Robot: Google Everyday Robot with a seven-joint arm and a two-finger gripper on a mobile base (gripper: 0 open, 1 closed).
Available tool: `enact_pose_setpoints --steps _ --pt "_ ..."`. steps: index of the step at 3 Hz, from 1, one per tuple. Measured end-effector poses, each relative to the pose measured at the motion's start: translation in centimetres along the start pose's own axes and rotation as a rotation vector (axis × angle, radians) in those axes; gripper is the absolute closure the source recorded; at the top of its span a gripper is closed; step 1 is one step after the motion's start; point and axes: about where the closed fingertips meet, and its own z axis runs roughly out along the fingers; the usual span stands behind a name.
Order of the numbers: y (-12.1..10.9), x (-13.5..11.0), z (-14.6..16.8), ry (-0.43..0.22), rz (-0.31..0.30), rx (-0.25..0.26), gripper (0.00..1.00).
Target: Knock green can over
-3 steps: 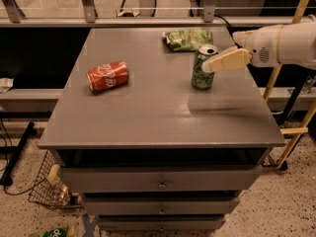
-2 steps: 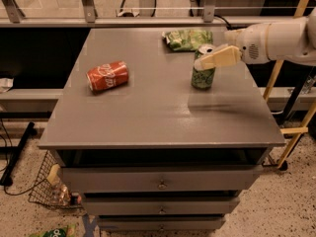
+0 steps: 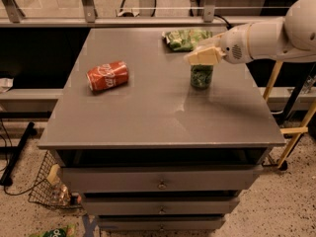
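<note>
The green can (image 3: 201, 76) stands upright on the right half of the grey tabletop (image 3: 158, 117). Only its lower body shows; its top is hidden behind my gripper. My gripper (image 3: 201, 56), with cream-coloured fingers, reaches in from the right on a white arm (image 3: 266, 36) and sits over the can's top.
A red cola can (image 3: 107, 76) lies on its side on the left half of the table. A crinkled green snack bag (image 3: 185, 38) lies at the back, just behind the green can. Drawers (image 3: 160, 184) are below the top. A wire basket (image 3: 49, 189) stands on the floor at the left.
My gripper has moved left from beside the can's upper right to over its top. The can still stands upright in the same spot.
</note>
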Motion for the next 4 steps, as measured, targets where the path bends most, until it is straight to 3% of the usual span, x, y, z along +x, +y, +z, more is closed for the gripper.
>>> enact_pose_setpoints --steps 1,2,3,4 --pt "0.0 0.1 0.1 0.014 -0.014 -0.001 0.63" --pt "0.3 -0.8 -0.8 0.075 -0.133 0.001 0.88" --pt "1.8 -2.2 -1.5 0.213 -0.404 -0.035 1.00" --pt "3.5 -2.7 -1.4 0.328 -0.656 -0.123 1.00"
